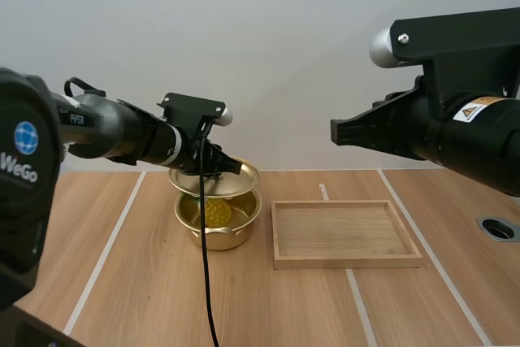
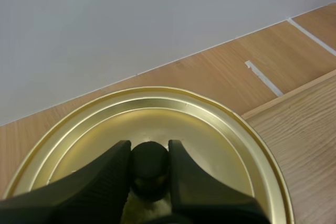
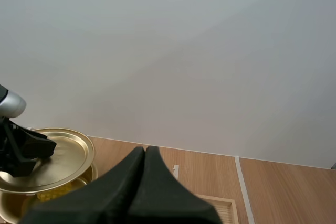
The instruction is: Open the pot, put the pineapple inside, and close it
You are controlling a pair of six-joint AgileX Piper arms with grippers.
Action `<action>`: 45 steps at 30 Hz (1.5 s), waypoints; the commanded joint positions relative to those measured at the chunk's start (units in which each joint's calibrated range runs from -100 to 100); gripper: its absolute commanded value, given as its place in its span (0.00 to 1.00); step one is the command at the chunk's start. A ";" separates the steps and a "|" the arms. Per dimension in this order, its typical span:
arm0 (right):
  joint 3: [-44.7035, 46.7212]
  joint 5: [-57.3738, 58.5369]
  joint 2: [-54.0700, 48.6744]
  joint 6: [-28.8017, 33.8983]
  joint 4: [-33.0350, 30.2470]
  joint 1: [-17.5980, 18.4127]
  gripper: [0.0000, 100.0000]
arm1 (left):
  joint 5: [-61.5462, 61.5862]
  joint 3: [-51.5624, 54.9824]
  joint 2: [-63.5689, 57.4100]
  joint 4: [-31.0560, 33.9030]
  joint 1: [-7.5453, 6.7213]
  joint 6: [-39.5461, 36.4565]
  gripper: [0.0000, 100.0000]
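My left gripper, arm stretched forward, pinches the lid by its knob just above the pot — pineapple inside; right gripper hangs high, pressed together.

**Much Hidden Beneath the Lid**

In the high view the lid hides the back rim of the pot. From the right wrist it leaves only a yellow sliver of the pineapple visible. From the left wrist, the left claw covers the sides of the knob, and the picture's edge cuts off lid and tray.

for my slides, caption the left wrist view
Left tool pinches the black knob of the gold lid, beside the wooden tray
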 commanded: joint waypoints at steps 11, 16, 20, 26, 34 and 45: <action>-0.01 -0.32 -0.59 0.05 -0.01 -0.17 0.00 | -0.74 3.98 4.82 -7.63 -0.02 5.93 0.00; -0.01 -0.32 -0.59 0.05 -0.01 -0.17 0.00 | -0.74 5.33 4.98 -9.70 -0.02 8.69 0.00; -0.01 -0.32 -0.59 0.05 -0.01 -0.17 0.00 | 1.26 5.78 6.84 -10.72 -0.02 9.93 0.00; -0.01 -0.32 -0.59 0.05 -0.01 -0.17 0.00 | 3.25 5.92 9.22 -10.72 -0.02 10.16 0.00; -0.01 -0.32 -0.59 0.05 -0.01 -0.17 0.00 | 4.29 7.24 12.57 -10.25 -0.02 10.27 0.00; -0.01 -0.32 -0.59 0.05 -0.01 -0.17 0.00 | 7.57 9.29 12.81 -9.55 -0.02 11.56 0.00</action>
